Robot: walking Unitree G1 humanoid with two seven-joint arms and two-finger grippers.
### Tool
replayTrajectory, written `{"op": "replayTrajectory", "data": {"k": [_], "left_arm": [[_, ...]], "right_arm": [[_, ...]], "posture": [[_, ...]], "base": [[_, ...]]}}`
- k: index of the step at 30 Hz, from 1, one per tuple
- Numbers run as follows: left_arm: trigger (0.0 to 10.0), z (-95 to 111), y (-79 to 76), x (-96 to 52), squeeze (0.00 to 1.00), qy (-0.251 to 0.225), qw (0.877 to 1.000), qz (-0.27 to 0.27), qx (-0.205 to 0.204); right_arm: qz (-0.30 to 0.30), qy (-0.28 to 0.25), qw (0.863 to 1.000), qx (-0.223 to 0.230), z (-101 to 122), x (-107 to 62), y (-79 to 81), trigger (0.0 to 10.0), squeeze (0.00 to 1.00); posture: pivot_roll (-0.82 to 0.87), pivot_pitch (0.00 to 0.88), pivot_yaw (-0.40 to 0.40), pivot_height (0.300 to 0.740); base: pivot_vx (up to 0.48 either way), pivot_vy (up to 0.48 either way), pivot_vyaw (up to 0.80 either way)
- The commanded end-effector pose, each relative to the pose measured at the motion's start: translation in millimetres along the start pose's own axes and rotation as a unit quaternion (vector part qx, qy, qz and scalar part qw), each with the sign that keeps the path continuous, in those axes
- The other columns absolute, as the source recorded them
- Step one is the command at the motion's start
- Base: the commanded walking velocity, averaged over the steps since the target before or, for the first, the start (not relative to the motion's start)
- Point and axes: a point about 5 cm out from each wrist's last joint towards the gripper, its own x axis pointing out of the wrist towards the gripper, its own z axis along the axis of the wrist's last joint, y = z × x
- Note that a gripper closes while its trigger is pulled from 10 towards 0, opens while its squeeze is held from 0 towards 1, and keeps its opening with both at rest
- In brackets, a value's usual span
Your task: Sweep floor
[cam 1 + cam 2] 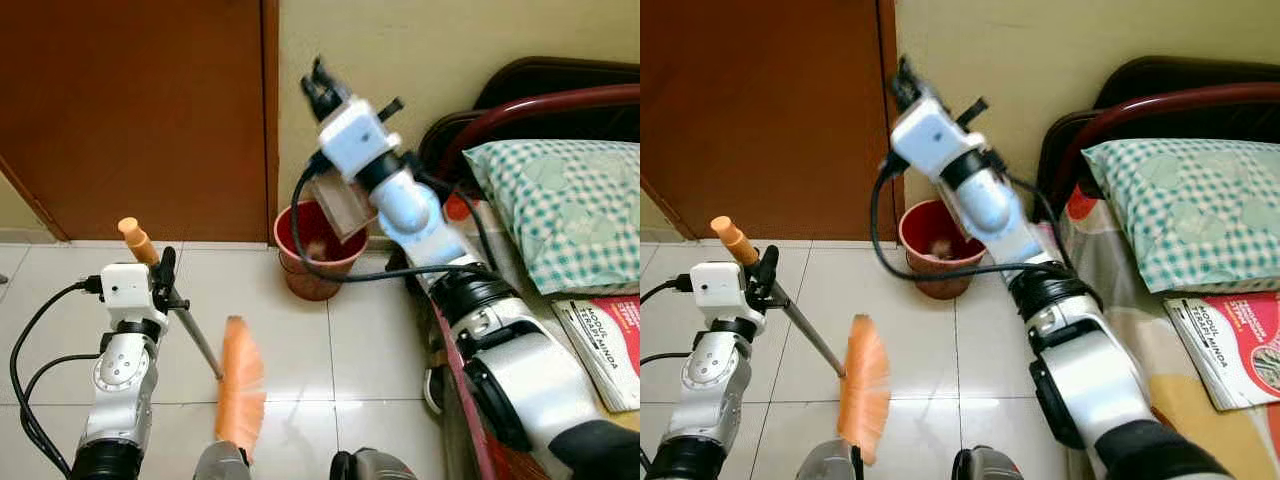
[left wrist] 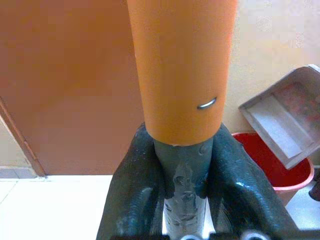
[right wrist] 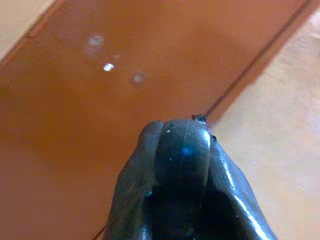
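My left gripper (image 1: 163, 278) is shut on the grey shaft of a broom, just below its orange end cap (image 2: 180, 70). The shaft slants down to the orange bristle head (image 1: 240, 385), which is blurred above the white tiles. My right gripper (image 1: 322, 88) is raised high by the wall and shut on the dark handle (image 3: 182, 150) of a grey dustpan (image 1: 338, 205). The pan hangs tilted, mouth down, over a red bucket (image 1: 310, 280) that stands on the floor against the wall. Something small lies inside the bucket.
A brown door (image 1: 130, 110) fills the left back. To the right stands a bed with a checked pillow (image 1: 560, 200) and a red magazine (image 1: 605, 340). A black cable (image 1: 300, 255) loops from my right arm past the bucket. White floor tiles (image 1: 330, 350) lie between.
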Motion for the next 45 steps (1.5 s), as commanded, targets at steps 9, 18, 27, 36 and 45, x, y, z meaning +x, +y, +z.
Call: {"op": "replayTrajectory", "data": {"k": [9,18,27,36,45], "left_arm": [[10.0,-2.4,2.5,3.6,0.00,0.018,0.999,-0.009,0.045],[10.0,1.7,-0.4,7.4,0.00,0.006,0.999,-0.007,0.048],[10.0,-3.9,-3.4,-3.2,0.00,0.011,0.999,-0.003,0.047],[10.0,-3.3,-0.9,-5.7,0.00,0.013,0.999,-0.001,0.048],[10.0,-8.8,0.3,-16.8,0.00,0.041,0.997,-0.012,0.060]], "right_arm": [[-0.053,-0.106,0.993,0.004,33.8,10.0,-10.6,10.0,0.00],[-0.149,-0.132,0.972,0.127,57.2,29.5,-44.0,10.0,0.00],[-0.127,-0.132,0.935,0.304,71.7,36.2,-33.0,10.0,0.00],[-0.117,-0.046,0.910,0.396,41.2,15.6,-20.9,10.0,0.00],[-0.172,0.076,0.915,0.357,-2.8,-45.8,-14.9,10.0,0.00]], "posture": [[0.18,0.047,-0.085,0.740],[0.21,0.049,-0.108,0.740],[0.22,0.058,-0.119,0.740],[0.17,0.069,-0.101,0.740],[0.13,0.105,-0.069,0.740]], "base": [[0.000,0.000,0.00],[0.000,0.000,0.00],[0.000,0.000,0.00],[0.000,0.000,0.00],[0.000,0.000,0.00]]}}
